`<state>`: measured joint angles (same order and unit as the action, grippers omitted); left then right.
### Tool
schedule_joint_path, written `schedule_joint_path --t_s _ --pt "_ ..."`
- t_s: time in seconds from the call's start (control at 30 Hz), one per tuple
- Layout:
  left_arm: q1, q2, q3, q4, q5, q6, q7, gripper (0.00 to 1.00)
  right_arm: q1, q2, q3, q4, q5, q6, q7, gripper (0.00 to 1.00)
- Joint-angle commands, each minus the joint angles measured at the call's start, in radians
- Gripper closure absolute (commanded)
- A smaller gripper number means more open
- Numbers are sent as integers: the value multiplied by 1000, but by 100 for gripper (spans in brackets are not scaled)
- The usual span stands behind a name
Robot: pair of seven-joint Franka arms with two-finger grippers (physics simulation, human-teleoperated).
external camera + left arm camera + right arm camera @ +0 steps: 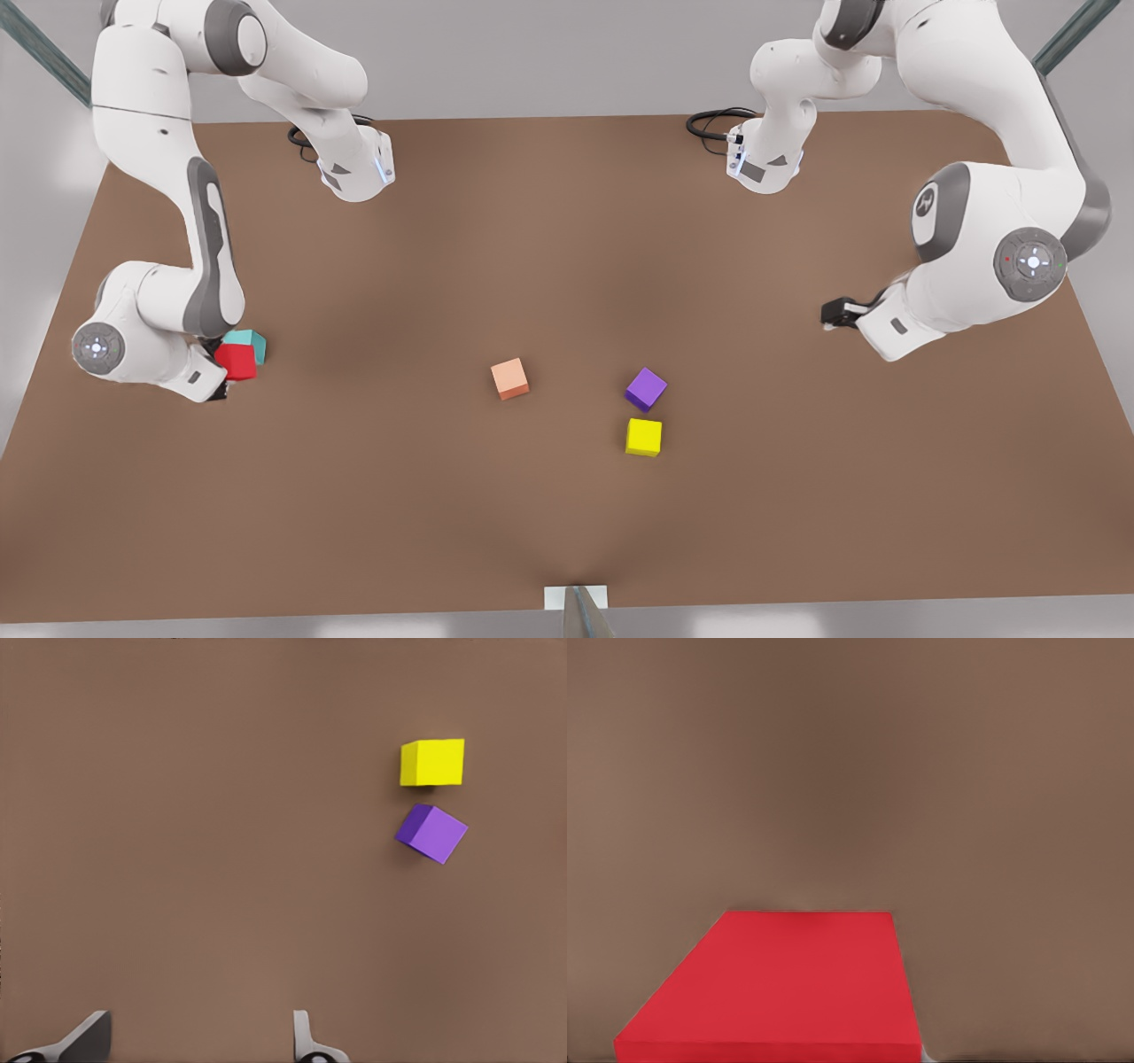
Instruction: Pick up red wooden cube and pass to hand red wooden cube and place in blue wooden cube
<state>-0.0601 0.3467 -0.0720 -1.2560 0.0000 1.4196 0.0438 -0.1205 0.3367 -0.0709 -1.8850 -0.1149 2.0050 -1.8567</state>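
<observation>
The red wooden cube (pixel 236 361) is at the front view's left, in front of and partly covering the teal blue wooden cube (pixel 249 341). My right gripper (pixel 219 361) is shut on the red cube, whose top face (pixel 780 983) sits large and close in the right wrist view. Whether the red cube touches the blue one I cannot tell. My left gripper (pixel 829 315) waits at the front view's right, above the table, open and holding nothing; its fingertips (pixel 93 1028) show in the left wrist view.
A salmon-orange cube (pixel 509 378) lies mid-table. A purple cube (pixel 646 389) (pixel 431 833) and a yellow cube (pixel 644 437) (pixel 432 762) sit close together to its right. The brown table (pixel 567 221) has bare room at the back and front.
</observation>
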Motion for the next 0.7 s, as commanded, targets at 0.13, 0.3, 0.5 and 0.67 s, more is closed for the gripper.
schedule_joint_path --t_s 0.13,0.3,0.5,0.67 --pt "22 6 0 9 2 32 -101 0 -2 -35 -36 -117 -94 351 361 50" --pt "28 6 -2 7 2 29 -99 0 -14 -71 -52 -255 -95 422 369 50" --pt "28 6 0 7 2 29 -99 0 -48 -119 -52 -341 -97 420 364 50" --pt "28 6 0 7 3 29 -99 0 -82 -116 -53 -367 -104 420 356 50"
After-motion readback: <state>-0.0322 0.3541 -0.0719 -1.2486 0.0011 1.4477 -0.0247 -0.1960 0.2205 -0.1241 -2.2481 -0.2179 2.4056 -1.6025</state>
